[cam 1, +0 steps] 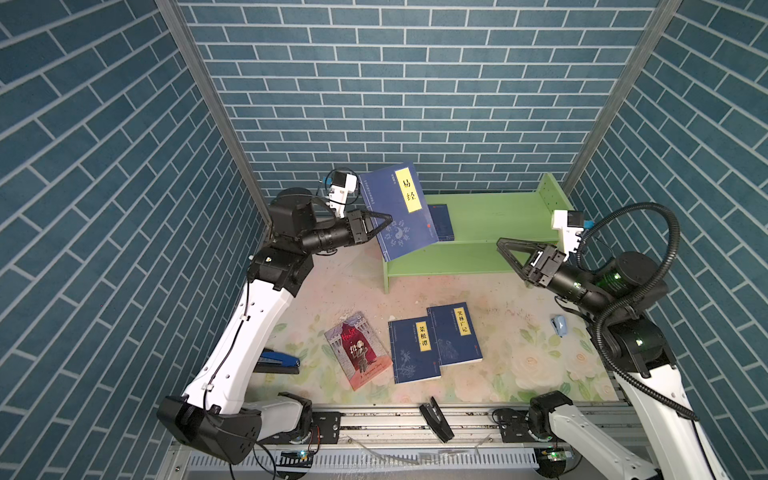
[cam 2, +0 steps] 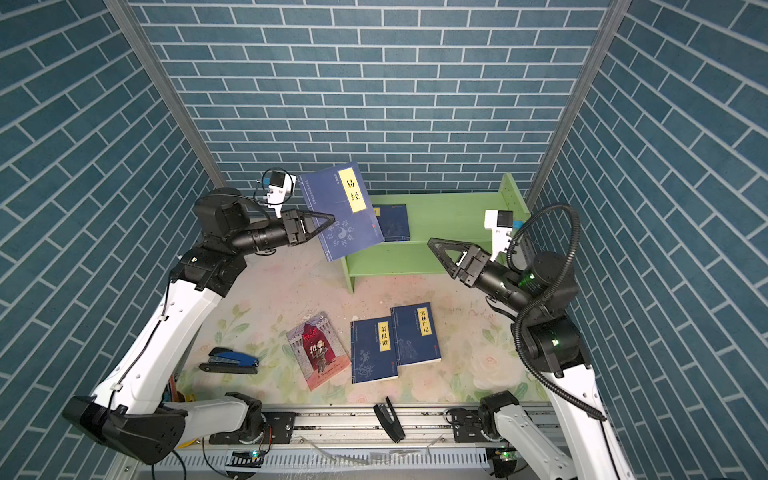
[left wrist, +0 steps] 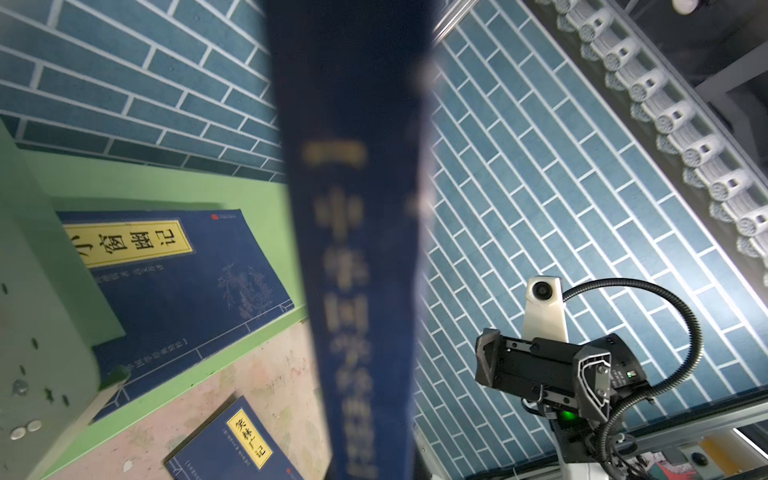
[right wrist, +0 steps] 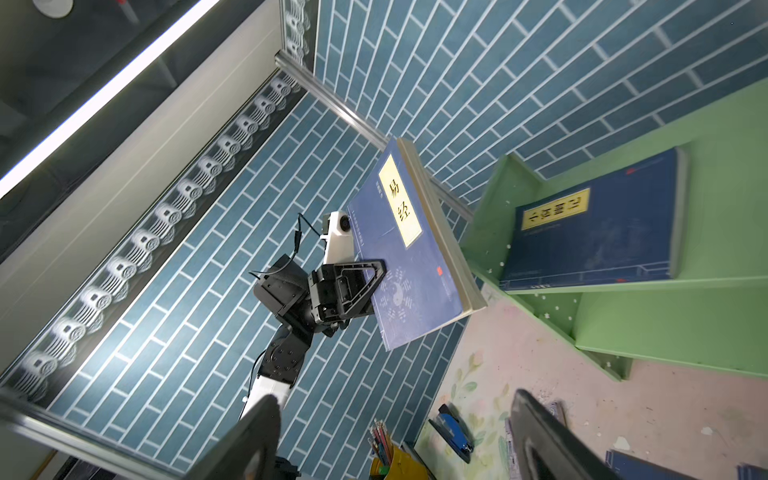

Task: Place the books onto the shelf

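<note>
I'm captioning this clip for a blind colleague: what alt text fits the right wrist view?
The left gripper holds a dark blue paperback with a yellow title label aloft beside the light green wooden shelf, where another dark blue paperback sits. The right gripper, open, shows black fingers in the foreground.

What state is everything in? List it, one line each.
Raised book: tilted in the air, clamped.
Left claw: shut on raised book.
Right claw: open, empty.
Shelf: upright, holding one book.
Shelf book: resting on upper tier.
Red book: flat on table.
Left blue book: flat on table.
Right blue book: flat, touching it.
Stapler: lying on table.
</note>
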